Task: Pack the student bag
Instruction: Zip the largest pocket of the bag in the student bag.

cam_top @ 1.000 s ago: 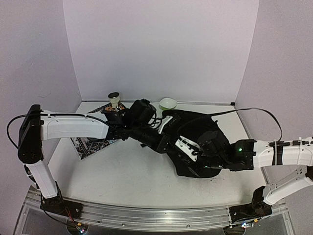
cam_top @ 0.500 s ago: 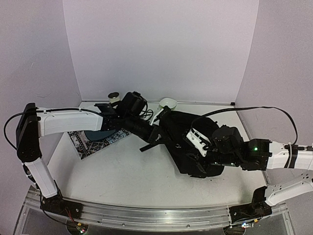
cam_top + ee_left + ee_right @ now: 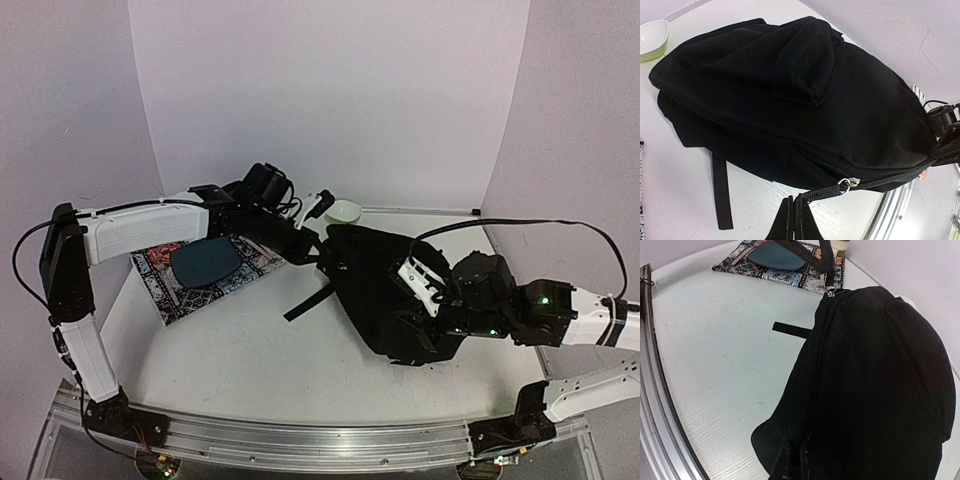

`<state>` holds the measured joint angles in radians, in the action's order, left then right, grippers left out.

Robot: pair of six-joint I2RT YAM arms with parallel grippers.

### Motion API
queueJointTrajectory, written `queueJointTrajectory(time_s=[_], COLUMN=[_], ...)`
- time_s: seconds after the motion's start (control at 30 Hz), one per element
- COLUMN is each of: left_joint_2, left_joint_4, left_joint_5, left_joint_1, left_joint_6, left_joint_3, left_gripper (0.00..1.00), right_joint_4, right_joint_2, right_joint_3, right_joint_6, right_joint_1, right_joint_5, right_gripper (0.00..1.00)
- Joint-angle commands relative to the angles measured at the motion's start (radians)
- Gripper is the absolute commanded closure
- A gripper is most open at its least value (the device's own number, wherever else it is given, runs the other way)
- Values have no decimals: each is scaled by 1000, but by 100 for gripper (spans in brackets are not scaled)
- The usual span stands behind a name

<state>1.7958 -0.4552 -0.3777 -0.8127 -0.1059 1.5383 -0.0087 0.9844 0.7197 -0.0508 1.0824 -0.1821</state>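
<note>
Two grippers worked on the student bag point(image 3: 375, 285), one at each end, and the bag lay on its side on the table point(image 3: 250, 350), right of centre. At the bag's nearest end, the right gripper point(image 3: 794, 452) had its jaws pressed together on a fold of black fabric. That hold looked meant to anchor the soft body so it could not slide when pulled from the other end.

Along the bag's left edge ran the zip seam. It ended at a metal ring with a webbing zip pull point(image 3: 822, 192) on the corner farthest from the right gripper. The left gripper point(image 3: 794, 210) pinched that pull, its jaws shut tight on the webbing. The pull ran straight from ring to jaws, so it seemed under tension. My reading was that the zip was being drawn open against the right arm's anchor, since nothing could be packed while the main compartment was shut.

A loose black strap point(image 3: 307, 300) trailed onto the table from the bag's left flank, apart from both grippers.

Left of the bag lay a patterned mat point(image 3: 165, 295) carrying a dark teal plate point(image 3: 205, 262). Just beyond the bag's far end sat a pale green bowl point(image 3: 345, 211).
</note>
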Motion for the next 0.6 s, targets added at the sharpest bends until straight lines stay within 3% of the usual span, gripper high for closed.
queueJointTrajectory(time_s=[0.0, 0.37, 0.57], left_joint_2=[68, 259, 267], left_joint_4=[17, 10, 5], left_joint_5=[285, 401, 259], left_joint_1=[92, 115, 105], left_joint_6=[42, 49, -1], left_joint_3=[65, 219, 274], left_gripper=[100, 100, 100], right_joint_4=[-137, -170, -151], right_joint_2=[-92, -133, -60], right_joint_3=[38, 52, 77], right_joint_6=[39, 95, 142], right_joint_1=[8, 7, 8], right_joint_5=[33, 97, 47], right_gripper=[100, 100, 100])
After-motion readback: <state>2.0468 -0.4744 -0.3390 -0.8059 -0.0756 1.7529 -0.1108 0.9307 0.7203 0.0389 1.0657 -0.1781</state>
